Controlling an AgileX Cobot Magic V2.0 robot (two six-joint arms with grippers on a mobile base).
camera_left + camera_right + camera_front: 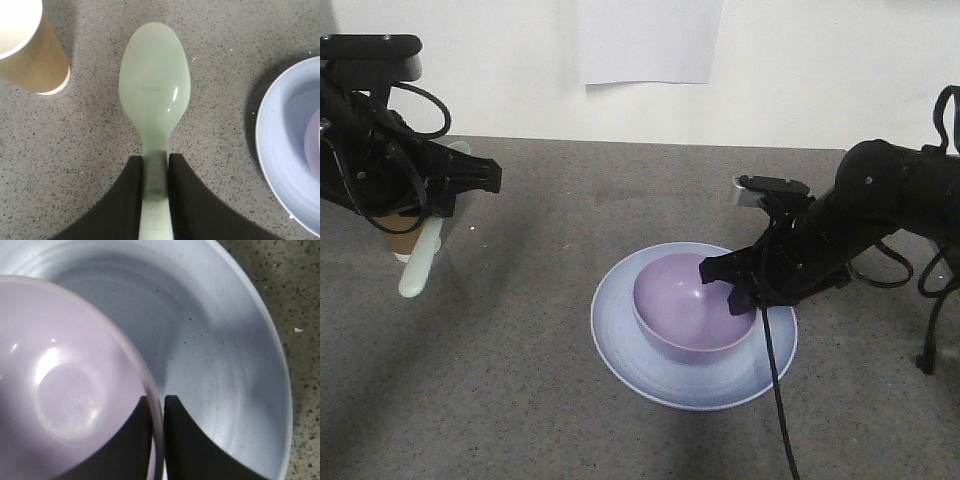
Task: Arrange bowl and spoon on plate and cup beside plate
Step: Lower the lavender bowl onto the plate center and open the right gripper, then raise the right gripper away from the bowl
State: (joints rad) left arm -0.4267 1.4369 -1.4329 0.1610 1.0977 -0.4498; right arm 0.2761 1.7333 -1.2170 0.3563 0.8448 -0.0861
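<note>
On the plate [620,352], nearest the front camera: bowl [682,312] sits inside the raised rim, roughly centred from side to side. My right pincer [159,402] is clamped on the bowl's wall, one finger inside and one outside, with the thin rim pinched between them. Cannot tell whether the bowl's base is fully down on the plate or a touch lifted.

Risk 1: if I let go with the base not flat, the bowl may rock or slide toward the plate's rim. If I pull away before both fingers clear, the inner one would hook the wall and tip the bowl, or drag the light plate across the surface [520,420].

Left of the plate, well apart: my left pincer [156,165] grips the spoon [155,85] by its handle, roughly level, scoop end to the back, clear of the surface. The hold is narrow, on a flat smooth handle.

Risk 2: the spoon swivels or slips in transit.

Risk 3: both arms meet over the plate, so the right should be out before the left comes in.

Risk 4: the bowl fills much of the plate, which leaves little bare plate for the spoon. It could slide off the rim.

Farther left of the plate: cup [400,228], upright, close behind the held spoon.

Risk 5: a swing of the left arm knocks it over. It stands well apart from the plate, so I judge its placing not yet done.
</note>
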